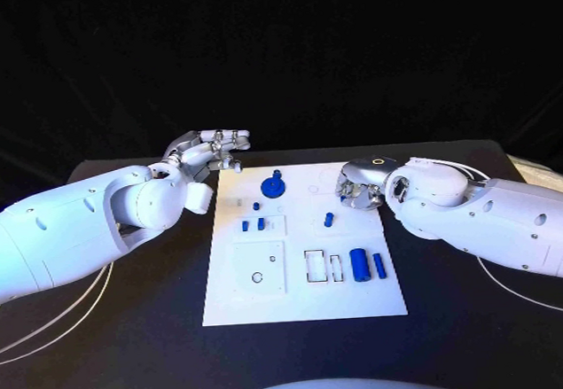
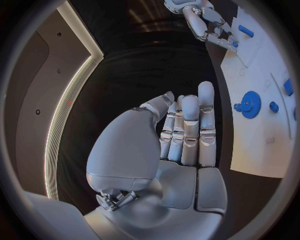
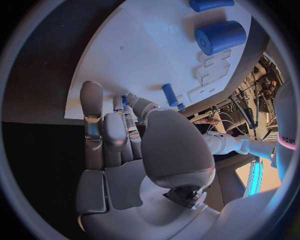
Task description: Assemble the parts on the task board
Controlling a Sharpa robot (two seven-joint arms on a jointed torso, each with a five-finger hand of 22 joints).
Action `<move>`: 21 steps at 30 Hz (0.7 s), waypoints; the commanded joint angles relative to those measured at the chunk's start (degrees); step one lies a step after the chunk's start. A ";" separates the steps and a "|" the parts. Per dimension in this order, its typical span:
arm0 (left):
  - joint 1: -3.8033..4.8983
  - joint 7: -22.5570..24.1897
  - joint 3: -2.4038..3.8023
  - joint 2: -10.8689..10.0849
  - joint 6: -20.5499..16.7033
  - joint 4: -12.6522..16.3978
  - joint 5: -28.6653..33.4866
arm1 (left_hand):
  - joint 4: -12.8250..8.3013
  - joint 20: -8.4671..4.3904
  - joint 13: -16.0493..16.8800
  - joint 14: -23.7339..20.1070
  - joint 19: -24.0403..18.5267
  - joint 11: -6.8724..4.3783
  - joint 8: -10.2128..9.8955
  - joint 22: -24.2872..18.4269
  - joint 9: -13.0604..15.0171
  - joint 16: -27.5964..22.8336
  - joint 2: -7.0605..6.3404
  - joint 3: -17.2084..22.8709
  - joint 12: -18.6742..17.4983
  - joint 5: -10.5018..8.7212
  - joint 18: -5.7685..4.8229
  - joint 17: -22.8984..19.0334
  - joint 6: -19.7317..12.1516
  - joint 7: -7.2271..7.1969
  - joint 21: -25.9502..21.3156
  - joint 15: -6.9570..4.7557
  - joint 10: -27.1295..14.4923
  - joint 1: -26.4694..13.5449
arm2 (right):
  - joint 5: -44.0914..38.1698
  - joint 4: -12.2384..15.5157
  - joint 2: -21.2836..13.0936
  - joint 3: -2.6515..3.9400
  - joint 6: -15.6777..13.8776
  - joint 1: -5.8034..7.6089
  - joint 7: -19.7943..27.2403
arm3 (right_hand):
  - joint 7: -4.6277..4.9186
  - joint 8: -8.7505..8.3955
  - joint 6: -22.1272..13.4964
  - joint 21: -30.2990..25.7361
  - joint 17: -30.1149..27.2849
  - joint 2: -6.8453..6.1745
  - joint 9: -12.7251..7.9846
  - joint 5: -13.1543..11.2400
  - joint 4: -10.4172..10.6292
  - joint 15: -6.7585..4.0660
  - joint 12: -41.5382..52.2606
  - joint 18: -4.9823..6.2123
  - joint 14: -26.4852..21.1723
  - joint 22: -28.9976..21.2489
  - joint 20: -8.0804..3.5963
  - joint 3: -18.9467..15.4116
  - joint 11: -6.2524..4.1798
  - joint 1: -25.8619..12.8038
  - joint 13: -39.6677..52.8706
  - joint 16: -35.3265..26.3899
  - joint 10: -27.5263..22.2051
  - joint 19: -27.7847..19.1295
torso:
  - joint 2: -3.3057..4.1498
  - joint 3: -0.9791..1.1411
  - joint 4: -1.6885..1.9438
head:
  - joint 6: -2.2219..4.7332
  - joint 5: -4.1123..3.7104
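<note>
The left hand [image 1: 215, 147] hovers just off the far left corner of the white board [image 1: 304, 300], over the black table [image 1: 137, 345]. In its wrist view the fingers [image 2: 190, 130] stand straight and close together with the thumb alongside, and nothing sits in the palm. The right hand [image 1: 362, 182] sits over the far right part of the board, fingers pointing down toward the plate. Its wrist view shows the fingers [image 3: 94, 120] mostly extended, with something small and blue at the fingertips; I cannot tell whether it is pinched or merely lies on the board beneath them.

On the board, a blue gear [image 1: 274, 186] lies near the far edge, towards the middle. A short blue peg [image 1: 328, 218] lies just near of the right hand. Two small blue pieces [image 1: 253, 224] stand side by side left of centre. Toward the near right, a thick blue cylinder [image 1: 360, 266] lies beside a thinner blue bar [image 1: 379, 264], the bar on the right. A rectangular cutout [image 1: 317, 265] sits just left of the cylinder.
</note>
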 commanded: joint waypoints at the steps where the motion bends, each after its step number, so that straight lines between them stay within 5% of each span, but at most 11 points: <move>1: 0.03 0.68 0.03 0.10 1.57 0.03 -0.16 | -0.14 -0.27 0.07 -0.54 0.08 0.03 0.39 -0.09 -0.07 -0.22 0.15 -0.09 0.35 0.10 0.61 -0.14 -0.32 -0.10 -0.26 0.04 -0.31 0.31 | 0.52 -0.08 0.44 -0.25 2.61 -0.43 0.21 | 0.01 0.40 0.85 0.60 0.18 0.99 0.15 -0.29 -0.24 -0.40 0.18 -0.62 2.80 0.48 0.14 0.76 -0.03 0.23 0.00 0.63 0.79 -0.45 | 0.00 -0.01 -0.01 | -0.12 0.02; 21: 0.01 0.91 0.03 0.25 2.38 -0.32 -0.31 | -0.26 -0.23 0.15 -0.74 0.07 0.15 0.57 -0.27 -0.09 -0.28 0.15 -0.45 0.60 -0.19 0.58 -0.39 -0.49 -0.07 -0.51 0.12 -1.06 0.31 | -1.67 -0.35 1.11 -0.26 0.63 -0.87 -1.82 | -0.22 1.50 3.13 2.50 0.10 1.23 0.84 -0.30 -1.72 -0.42 1.21 -0.77 2.64 2.41 0.10 1.80 -0.47 0.62 0.31 1.46 3.38 -0.70 | -0.08 -0.03 -0.02 | -0.25 -0.21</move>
